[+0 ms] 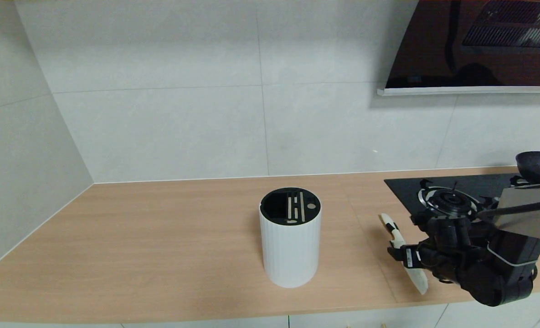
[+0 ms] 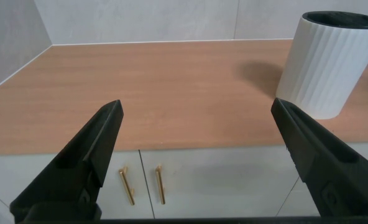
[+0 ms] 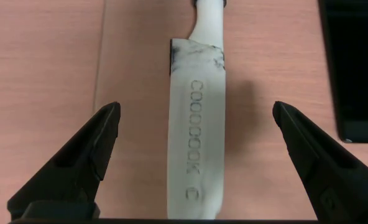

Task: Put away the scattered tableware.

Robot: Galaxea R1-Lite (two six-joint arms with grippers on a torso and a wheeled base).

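A white ceramic knife [image 1: 395, 234] with a pale handle lies flat on the wooden counter [image 1: 160, 246], right of a white ribbed cutlery holder [image 1: 290, 241] with a black slotted top. My right gripper [image 1: 408, 259] hovers just above the knife. In the right wrist view it [image 3: 195, 109] stands open, with the blade [image 3: 196, 137] lying lengthwise between its fingers and not touched. My left gripper [image 2: 196, 104] is open and holds nothing. It hangs off the counter's front edge, with the holder [image 2: 329, 62] farther along the counter.
A black gas hob [image 1: 452, 198] sits at the right rear with a dark pan [image 1: 538, 166] on it, under a range hood [image 1: 475, 45]. Tiled walls close the back and left. Cabinet doors with brass handles [image 2: 129, 186] lie below the counter edge.
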